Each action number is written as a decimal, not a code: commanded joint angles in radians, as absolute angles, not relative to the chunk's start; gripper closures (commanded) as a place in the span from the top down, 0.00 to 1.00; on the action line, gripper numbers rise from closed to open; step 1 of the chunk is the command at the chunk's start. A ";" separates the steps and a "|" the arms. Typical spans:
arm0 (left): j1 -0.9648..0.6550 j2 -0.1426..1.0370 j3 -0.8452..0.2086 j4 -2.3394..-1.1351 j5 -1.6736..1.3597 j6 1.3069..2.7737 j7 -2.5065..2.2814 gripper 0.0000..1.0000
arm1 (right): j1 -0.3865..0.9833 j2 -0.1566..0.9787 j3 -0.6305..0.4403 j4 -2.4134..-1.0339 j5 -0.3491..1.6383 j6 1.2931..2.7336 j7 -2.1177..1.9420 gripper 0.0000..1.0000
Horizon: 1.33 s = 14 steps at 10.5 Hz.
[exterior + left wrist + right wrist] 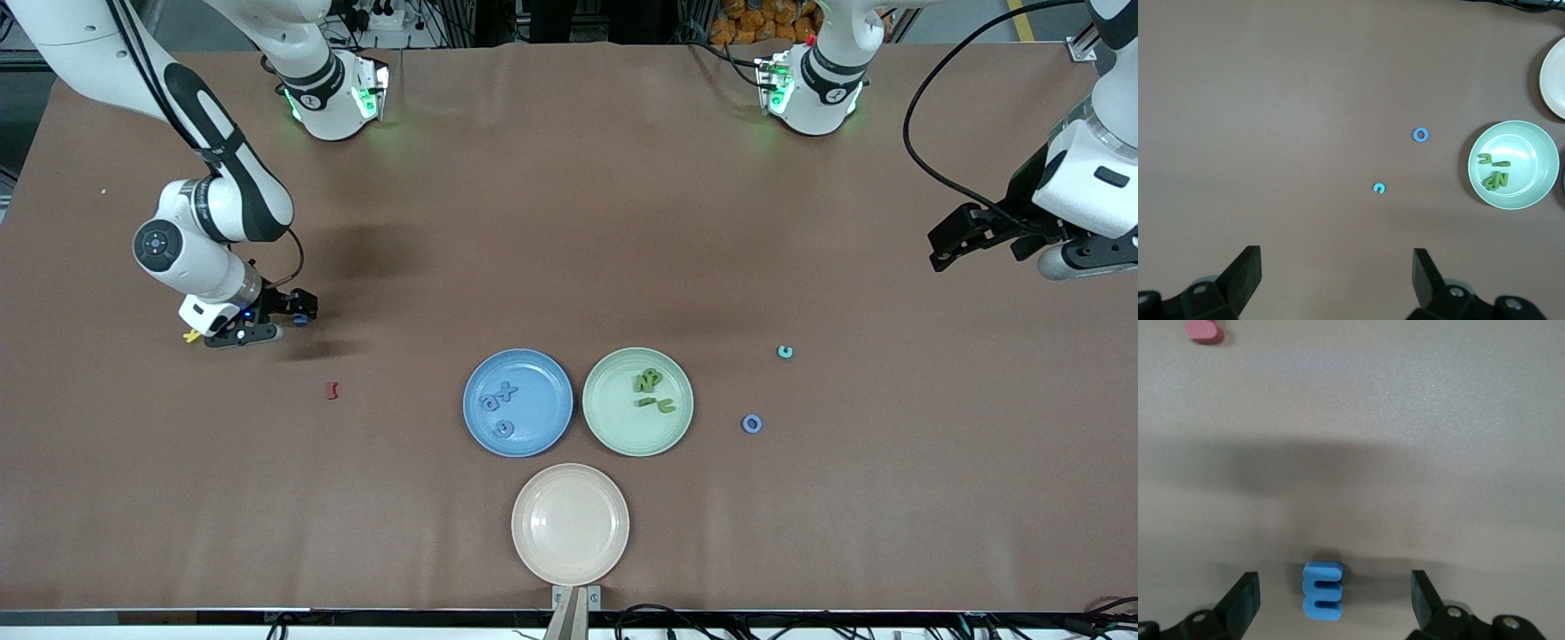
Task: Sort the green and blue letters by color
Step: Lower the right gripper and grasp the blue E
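Blue plate [480, 425]: you have three blue letters [498, 398] lying in it.
Green plate [613, 427]: green letters [652, 389] lie in it, just beside the blue plate.
Beige plate [570, 524]: nearest the front camera.
Loose letters: blue ring [752, 424] and teal letter [785, 352] lie toward the left arm's end; blue E [1322, 590], red letter [332, 390] and yellow letter [191, 336] toward the right arm's end.
Right gripper [289, 320]: low over the blue E, fingers spread either side of it, not touching.
Left gripper [956, 238]: you see it raised over bare table, fingers spread, holding nothing.
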State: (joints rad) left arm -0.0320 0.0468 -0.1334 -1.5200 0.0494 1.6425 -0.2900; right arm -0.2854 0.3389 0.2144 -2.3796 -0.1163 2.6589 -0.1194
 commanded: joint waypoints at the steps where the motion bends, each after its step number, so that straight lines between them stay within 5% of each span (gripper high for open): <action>1: -0.026 0.032 -0.140 -1.516 0.020 1.614 -0.259 1.00 | -0.287 0.337 0.218 -2.395 -0.097 2.672 -0.104 1.00; 8: -0.026 0.029 -0.143 -1.516 0.003 1.595 -0.250 1.00 | -0.288 0.368 0.218 -2.395 -0.097 2.712 -0.052 0.95; 10: -0.028 0.032 -0.143 -1.516 0.003 1.595 -0.252 1.00 | -0.288 0.365 0.218 -2.395 -0.097 2.707 -0.052 0.12; 11: -0.026 0.034 -0.143 -1.516 0.003 1.595 -0.252 1.00 | -0.288 0.364 0.218 -2.398 -0.097 2.707 -0.052 0.00; 14: -0.026 0.041 -0.143 -1.517 0.003 1.595 -0.252 1.00 | -0.288 0.356 0.219 -2.407 -0.097 2.706 -0.055 0.00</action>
State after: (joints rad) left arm -0.0330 0.0414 -0.1419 -1.5199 0.0293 1.6087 -0.2748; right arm -0.2868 0.3650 0.2138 -2.3798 -0.1145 2.6982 -0.0615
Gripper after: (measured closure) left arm 0.000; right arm 0.564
